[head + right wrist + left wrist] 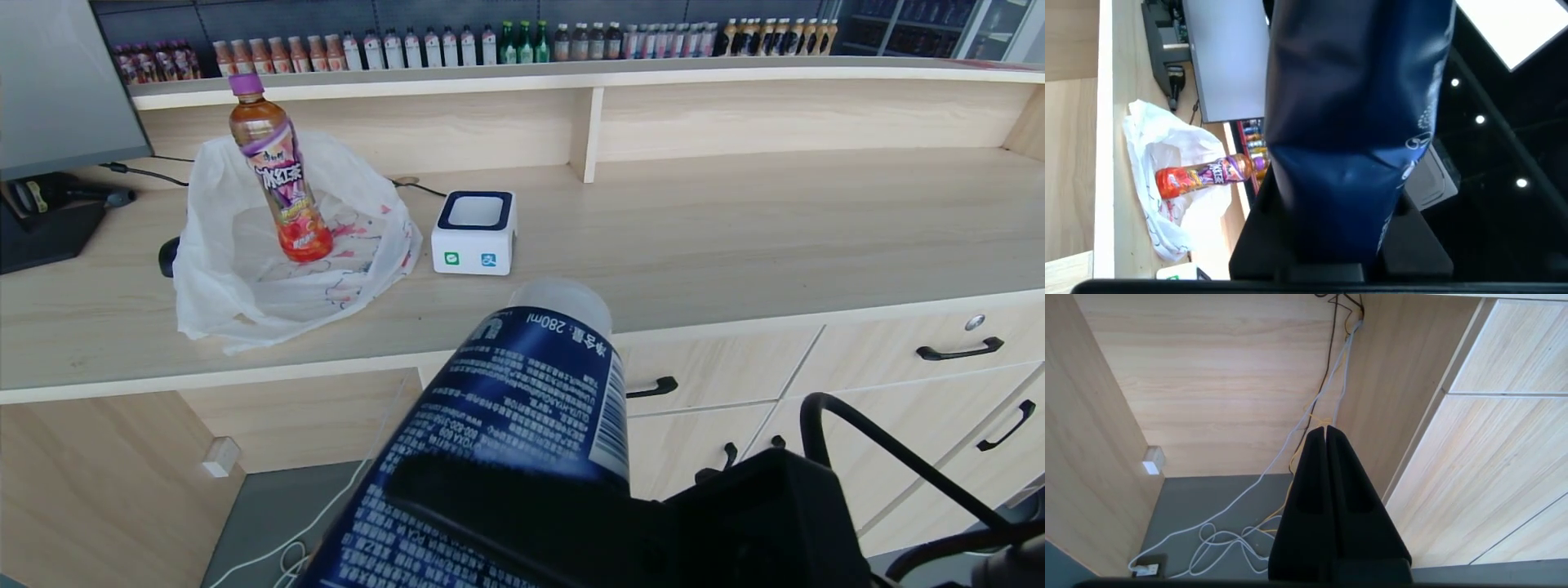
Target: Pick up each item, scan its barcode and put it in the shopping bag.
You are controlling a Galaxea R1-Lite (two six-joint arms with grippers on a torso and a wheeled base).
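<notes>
A dark blue bottle [522, 392] with a pale cap is held up close in front of the head view, cap pointing toward the counter. My right gripper [522, 510] is shut on its lower body. A barcode [611, 425] shows on its right side. The same blue bottle [1355, 122] looms in the right wrist view. A white scanner box [474, 233] sits mid-counter. Left of it lies an open white shopping bag [237, 278] with a peach tea bottle [280, 175] standing upright inside. My left gripper [1327, 437] is shut and empty, low under the counter.
A monitor [65, 82] and a handheld scanner [73, 196] stand at the far left of the counter. Many bottles line the back shelf [522, 41]. Drawers with black handles [959, 351] sit under the counter. Cables [1233, 539] lie on the floor.
</notes>
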